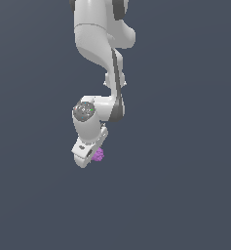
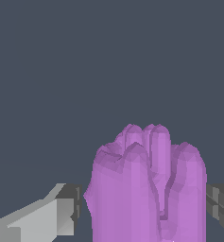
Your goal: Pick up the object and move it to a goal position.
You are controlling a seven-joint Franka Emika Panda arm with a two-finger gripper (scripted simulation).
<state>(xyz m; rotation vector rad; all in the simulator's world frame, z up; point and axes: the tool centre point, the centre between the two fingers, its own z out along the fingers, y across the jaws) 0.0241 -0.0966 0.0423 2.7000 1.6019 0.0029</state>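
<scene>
The object [image 2: 146, 189] is a purple-magenta lumpy ball that fills the space between my two fingers in the wrist view. A grey finger pad [image 2: 73, 208] presses close on one flank, and the other pad [image 2: 219, 208] sits against the opposite flank. My gripper [image 2: 142, 212] is shut on it. In the exterior view the white gripper [image 1: 87, 157] hangs tilted from the arm. The object [image 1: 98, 155] peeks out at its tip on the exterior view's right. Whether it rests on the ground or is lifted cannot be told.
Only a plain dark grey-blue ground [image 1: 185, 195] surrounds the arm. The white arm [image 1: 100, 39] comes down from the top of the exterior view.
</scene>
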